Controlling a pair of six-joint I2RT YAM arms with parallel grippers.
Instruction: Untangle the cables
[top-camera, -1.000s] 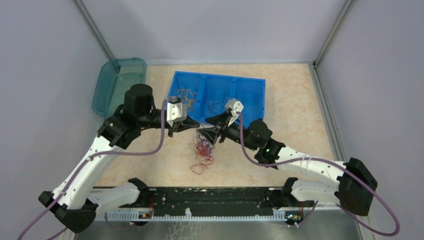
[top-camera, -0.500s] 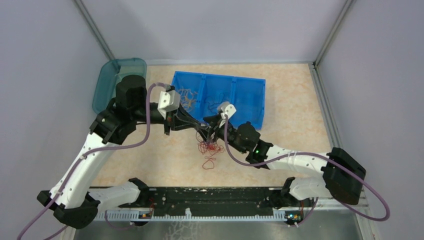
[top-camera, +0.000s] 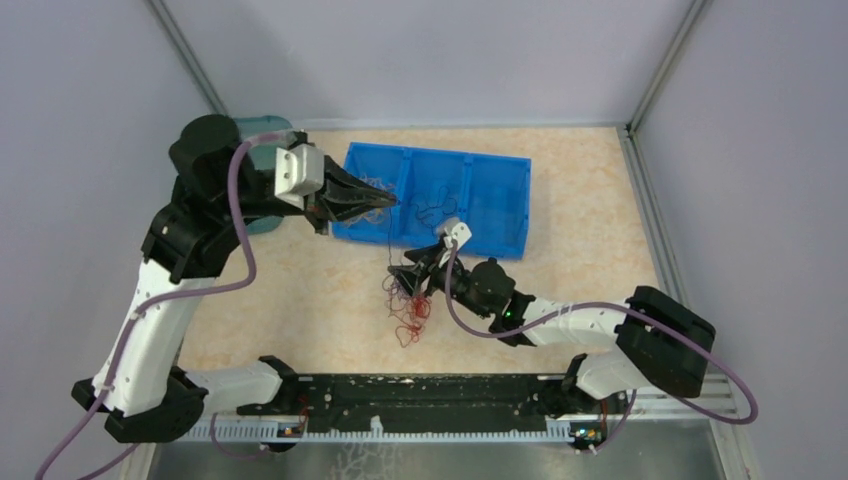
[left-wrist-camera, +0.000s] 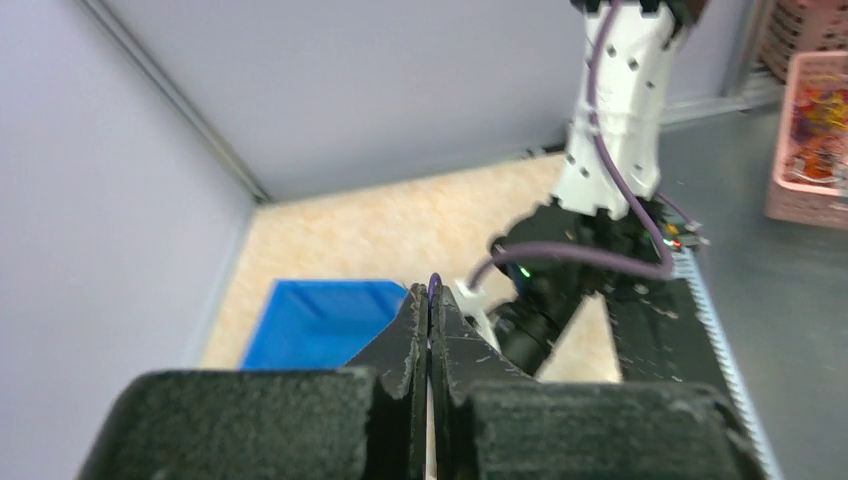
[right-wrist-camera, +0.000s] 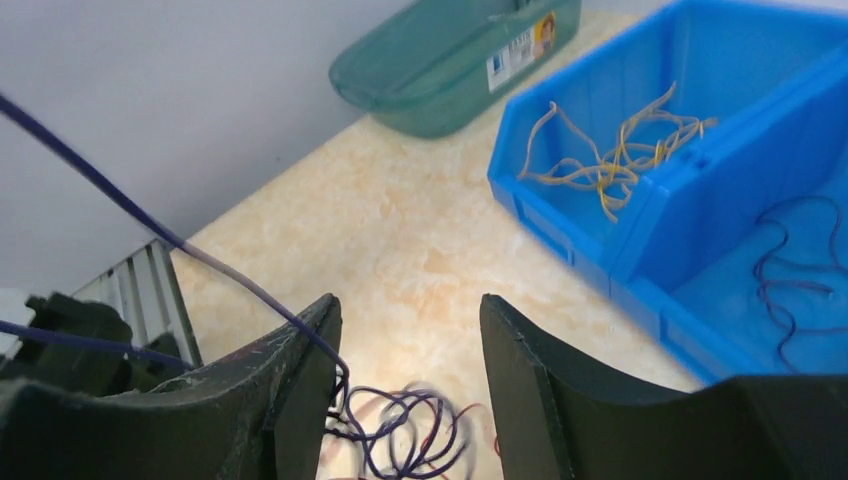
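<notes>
A tangle of red and dark purple cables (top-camera: 407, 305) lies on the table in front of the blue bin (top-camera: 500, 215); it also shows in the right wrist view (right-wrist-camera: 415, 435). My left gripper (top-camera: 388, 203) is raised over the bin's left end and shut on a purple cable (left-wrist-camera: 433, 284). That cable (right-wrist-camera: 130, 205) runs taut down into the tangle, along the left finger (right-wrist-camera: 295, 385) of my right gripper. My right gripper (top-camera: 406, 273) is open and empty, low over the tangle (right-wrist-camera: 410, 305). Orange-yellow cables (right-wrist-camera: 615, 150) lie in the bin's left compartment and dark purple ones (right-wrist-camera: 790, 270) in the middle.
A teal tub (right-wrist-camera: 450, 50) stands left of the blue bin near the left wall; my left arm hides most of it in the top view. Walls close the table on three sides. A pink basket (left-wrist-camera: 815, 140) stands off the table.
My left gripper has risen, pulling the purple cable taut out of the tangle. My right gripper has moved lower beside the tangle, which shifted.
</notes>
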